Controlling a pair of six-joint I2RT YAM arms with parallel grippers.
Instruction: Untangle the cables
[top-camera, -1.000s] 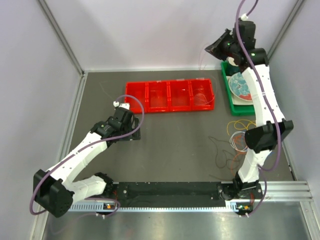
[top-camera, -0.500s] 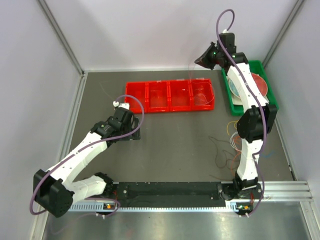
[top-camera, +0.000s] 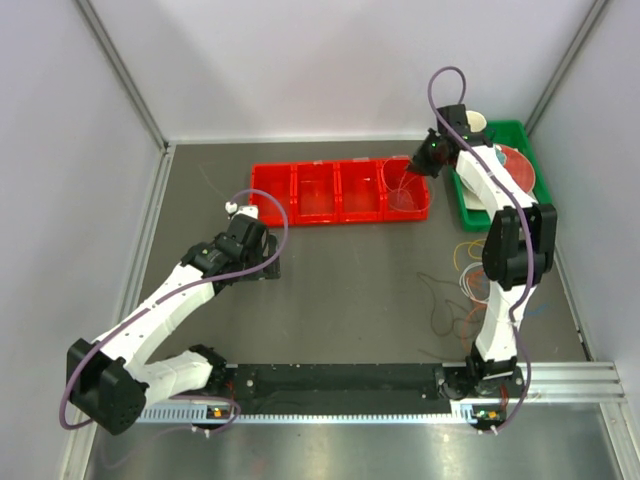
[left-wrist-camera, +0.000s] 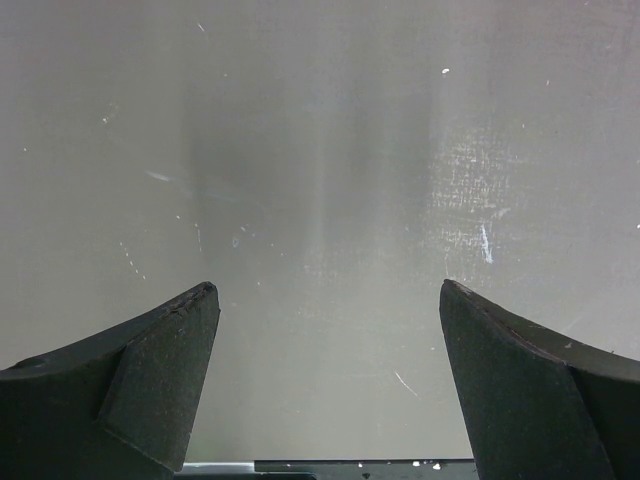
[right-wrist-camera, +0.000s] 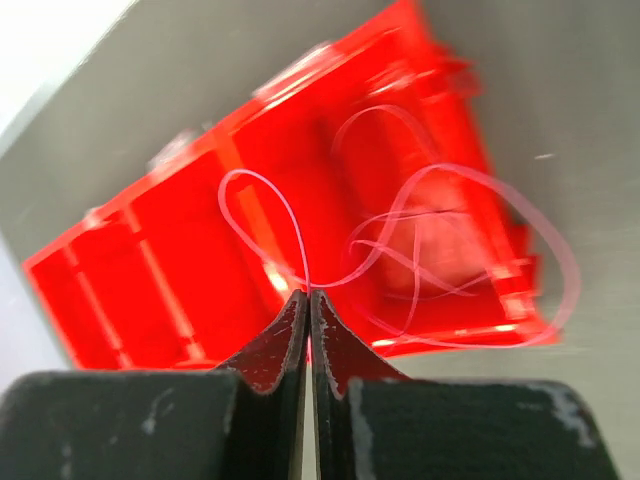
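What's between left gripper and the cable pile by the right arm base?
Nothing: top view shows only bare table between the left gripper and the cable pile.

I'm counting two arms (left arm (top-camera: 170, 305), right arm (top-camera: 510, 250)), one four-slot red tray (top-camera: 338, 192) at 12 o'clock, one green bin (top-camera: 468, 215) at 2, one pale cable (right-wrist-camera: 300, 255) dangling; the heap (top-camera: 475, 275) at 3 is defying counting.

The red tray (right-wrist-camera: 180, 240) looks blurred behind the pink cable (right-wrist-camera: 300, 250).
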